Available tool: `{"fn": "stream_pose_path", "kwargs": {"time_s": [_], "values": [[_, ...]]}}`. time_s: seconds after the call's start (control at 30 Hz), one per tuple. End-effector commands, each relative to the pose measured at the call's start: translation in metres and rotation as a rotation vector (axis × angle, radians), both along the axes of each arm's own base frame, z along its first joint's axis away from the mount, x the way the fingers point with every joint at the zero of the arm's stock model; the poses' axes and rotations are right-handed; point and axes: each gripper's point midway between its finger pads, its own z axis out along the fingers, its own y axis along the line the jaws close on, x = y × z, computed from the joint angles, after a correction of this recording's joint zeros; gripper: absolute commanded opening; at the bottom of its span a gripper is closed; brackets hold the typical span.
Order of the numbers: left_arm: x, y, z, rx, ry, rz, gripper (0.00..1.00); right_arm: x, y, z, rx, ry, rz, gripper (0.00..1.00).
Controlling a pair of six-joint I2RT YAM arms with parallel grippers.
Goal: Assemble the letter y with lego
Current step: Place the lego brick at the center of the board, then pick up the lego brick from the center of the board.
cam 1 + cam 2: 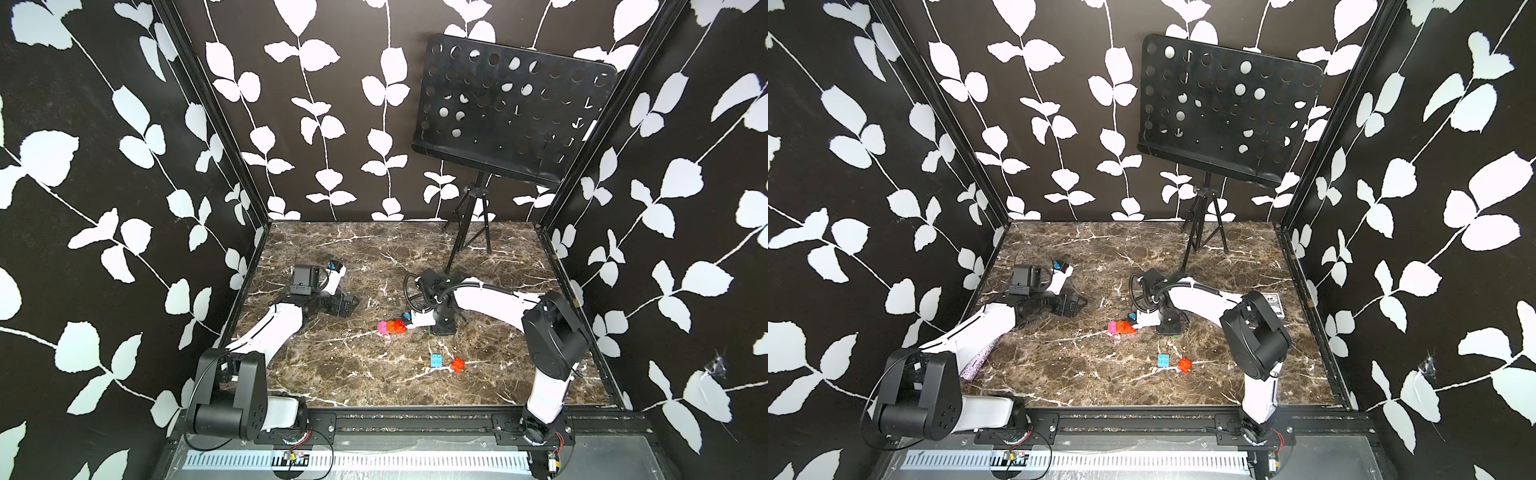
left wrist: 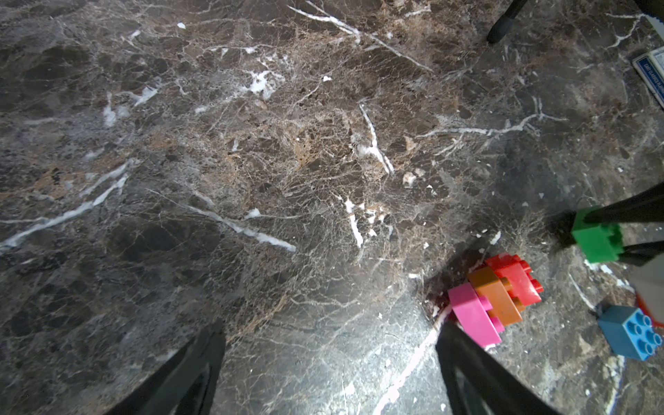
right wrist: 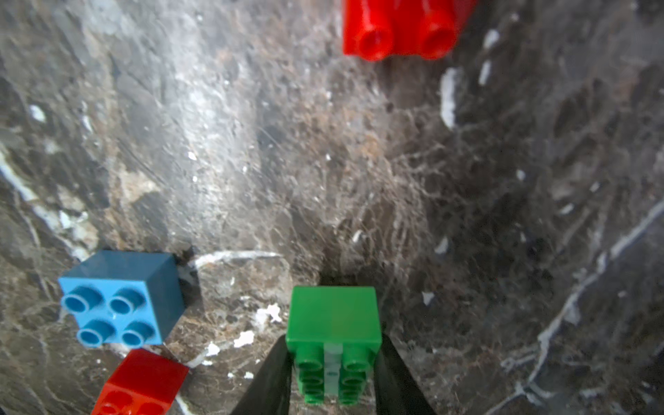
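The table (image 1: 357, 386) is a glossy brown marble-look slab with white veins. Nearest the front edge, a blue brick (image 1: 436, 360) sits flat with its four round studs up: smooth, hard, shiny plastic, square in outline. A loose red brick (image 1: 458, 365) of the same square shape lies just beside it, tipped a little.

Farther in, a row of three bricks (image 1: 392, 327), pink, orange and red, is pressed together and lies on its side on the table. Its long axis runs roughly across the table in both top views. The pink end is on the left arm's side, and the red end's studs point toward the right gripper (image 3: 334, 339).

That gripper's slim black fingers (image 3: 391, 373) are closed against both long sides of the green brick (image 3: 334, 316), holding it just past the red end of the row. The green brick is the longer one. Its long axis runs level across the fingers, with a smooth short end facing the row and the studded face turned toward the wrist camera.

The left gripper (image 2: 328, 328) is off to the left of the row, spread wide with only bare table between its dark tapered fingers.

Farther back, a small printed box (image 1: 1273, 309) lies flat behind the right arm. At the far edge stands a black music stand (image 1: 513, 108), a perforated metal sheet tilted on a thin tripod
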Motion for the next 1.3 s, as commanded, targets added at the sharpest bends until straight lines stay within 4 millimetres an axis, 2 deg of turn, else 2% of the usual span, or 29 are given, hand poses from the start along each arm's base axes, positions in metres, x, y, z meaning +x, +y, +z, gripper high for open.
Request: {"fn": "stream_pose_path", "kwargs": {"time_s": [0.0,0.1,0.17,0.23,0.3,0.4,0.53,0.63,0.77,0.97,1.27], "values": [[0.000,0.000,0.010,-0.004,-0.023,-0.006,0.94,-0.006,-0.002,-0.005,-0.032,0.028,0.068,0.37],[0.000,0.001,0.009,-0.004,-0.020,-0.005,0.94,-0.003,0.002,0.000,-0.016,0.011,0.049,0.43],[0.001,0.000,0.009,-0.004,-0.021,-0.006,0.94,-0.002,0.005,0.009,0.014,-0.004,0.028,0.49],[0.000,0.000,0.008,-0.006,-0.018,-0.007,0.93,-0.005,0.007,0.020,0.045,-0.016,0.016,0.51],[0.000,-0.001,0.008,-0.008,-0.016,-0.008,0.93,-0.013,0.009,0.031,0.081,-0.019,0.006,0.51],[0.001,0.000,0.008,-0.008,-0.015,-0.007,0.94,-0.038,0.010,0.037,0.118,-0.006,0.016,0.52],[0.000,-0.002,0.007,-0.014,-0.011,-0.009,0.93,-0.072,0.008,0.029,0.106,0.027,0.035,0.52],[0.000,-0.002,0.006,-0.017,-0.008,-0.008,0.93,-0.085,0.009,0.020,0.091,0.046,0.013,0.52],[0.000,-0.002,0.008,-0.019,-0.012,-0.008,0.93,-0.088,0.011,0.013,0.088,0.031,0.001,0.54],[0.000,-0.001,0.011,-0.016,-0.021,-0.008,0.93,-0.081,0.012,0.003,0.056,0.011,-0.016,0.54],[-0.001,-0.001,0.011,-0.016,-0.023,-0.008,0.93,-0.089,0.010,-0.010,0.022,0.065,-0.032,0.51]]}}
